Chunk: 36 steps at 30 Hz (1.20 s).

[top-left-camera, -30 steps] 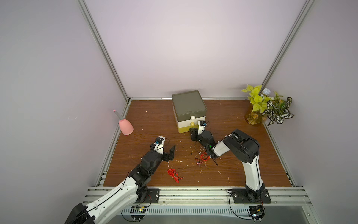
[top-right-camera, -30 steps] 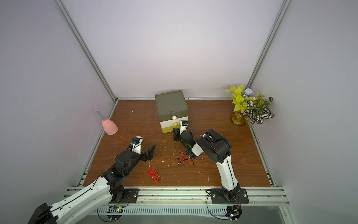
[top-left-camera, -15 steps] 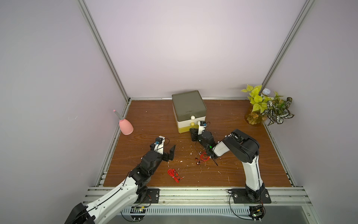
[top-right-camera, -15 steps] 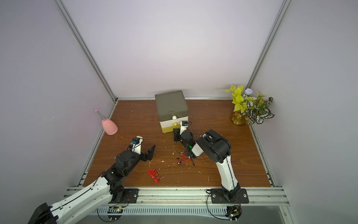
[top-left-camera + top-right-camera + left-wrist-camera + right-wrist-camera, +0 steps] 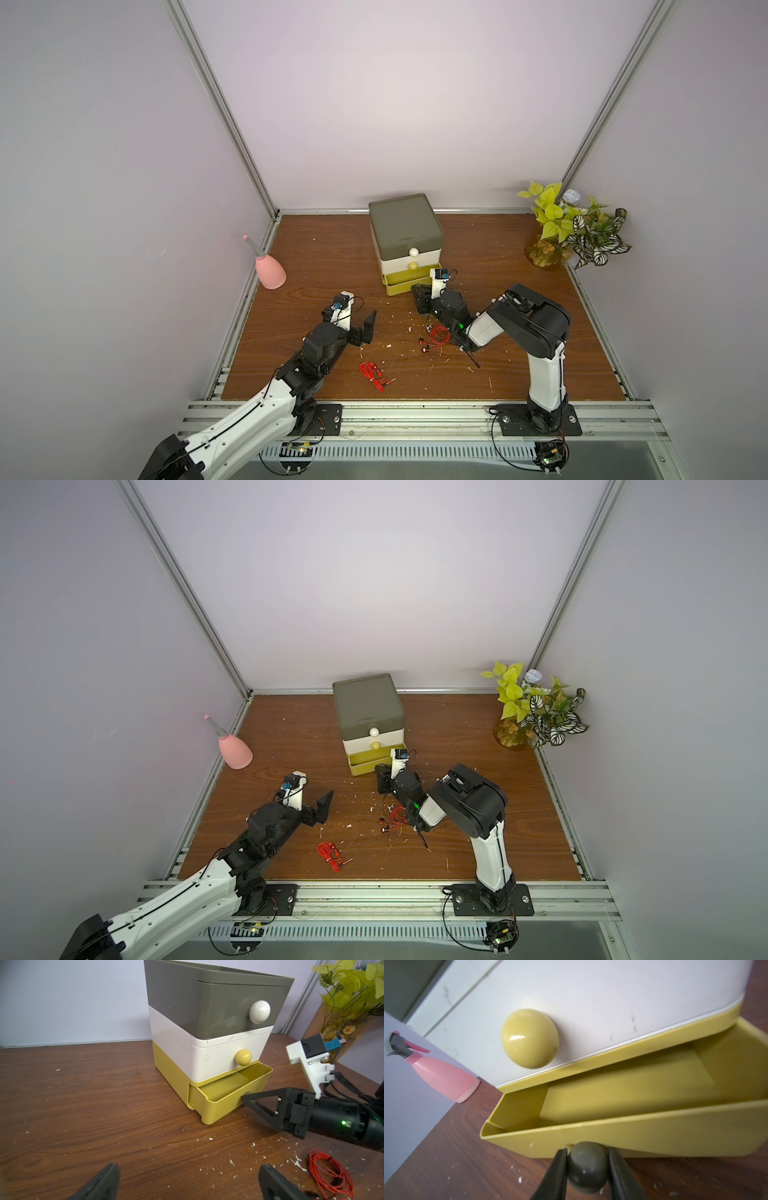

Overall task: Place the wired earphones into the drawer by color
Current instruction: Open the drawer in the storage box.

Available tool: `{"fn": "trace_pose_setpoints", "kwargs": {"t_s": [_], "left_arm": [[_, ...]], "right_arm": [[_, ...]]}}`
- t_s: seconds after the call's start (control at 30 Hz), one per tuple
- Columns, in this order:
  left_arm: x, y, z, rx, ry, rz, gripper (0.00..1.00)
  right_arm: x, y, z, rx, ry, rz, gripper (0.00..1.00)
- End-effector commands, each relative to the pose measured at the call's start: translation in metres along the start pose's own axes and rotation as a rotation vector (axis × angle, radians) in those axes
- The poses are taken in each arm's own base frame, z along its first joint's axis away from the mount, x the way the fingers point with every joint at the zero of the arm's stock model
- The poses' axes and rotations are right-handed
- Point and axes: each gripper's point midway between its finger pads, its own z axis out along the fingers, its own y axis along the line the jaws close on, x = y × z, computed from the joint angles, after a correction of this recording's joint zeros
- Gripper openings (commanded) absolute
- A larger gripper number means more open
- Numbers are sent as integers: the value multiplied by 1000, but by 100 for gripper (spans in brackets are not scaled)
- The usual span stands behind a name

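Note:
The drawer (image 5: 405, 232) (image 5: 368, 712) stands at the back middle of the table, an olive-grey tier over a cream one. Its yellow bottom tier (image 5: 232, 1093) (image 5: 633, 1088) is pulled partly out, and the part of its inside that shows is bare. My right gripper (image 5: 587, 1153) (image 5: 419, 291) is shut on that tier's grey knob (image 5: 587, 1167). Two red wired earphones lie on the wood: one bundle (image 5: 436, 334) (image 5: 328, 1169) beside my right arm, another (image 5: 372, 372) (image 5: 328, 852) nearer the front. My left gripper (image 5: 190, 1169) (image 5: 357, 318) hovers open and empty, left of both bundles.
A pink spray bottle (image 5: 270, 270) (image 5: 442, 1078) stands at the left wall. A potted plant (image 5: 573, 228) fills the back right corner. White crumbs (image 5: 297, 1161) dot the wood. A metal rail (image 5: 415, 411) runs along the front edge.
My right jaws have closed a little further onto the grey knob. The left arm and both red bundles have not moved.

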Motion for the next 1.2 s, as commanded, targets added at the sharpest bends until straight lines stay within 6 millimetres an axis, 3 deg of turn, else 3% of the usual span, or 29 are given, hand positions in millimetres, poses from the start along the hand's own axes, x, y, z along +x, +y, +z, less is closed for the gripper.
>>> {"fn": "trace_pose_setpoints", "kwargs": {"t_s": [0.0, 0.57, 0.8, 0.87, 1.17], "left_arm": [[-4, -1, 0, 1, -15, 9, 100], [-5, 1, -1, -6, -19, 1, 100], [-10, 1, -5, -9, -15, -169, 100], [-10, -1, -6, -1, 12, -230, 100], [5, -9, -15, 3, 177, -449, 100]], "right_arm": [[-20, 18, -10, -45, -61, 22, 28], [14, 19, -60, -42, 36, 19, 27], [20, 19, -68, -40, 59, 18, 29], [19, 19, -68, -40, 58, 21, 30], [15, 13, -83, -17, 62, 8, 54]]}}
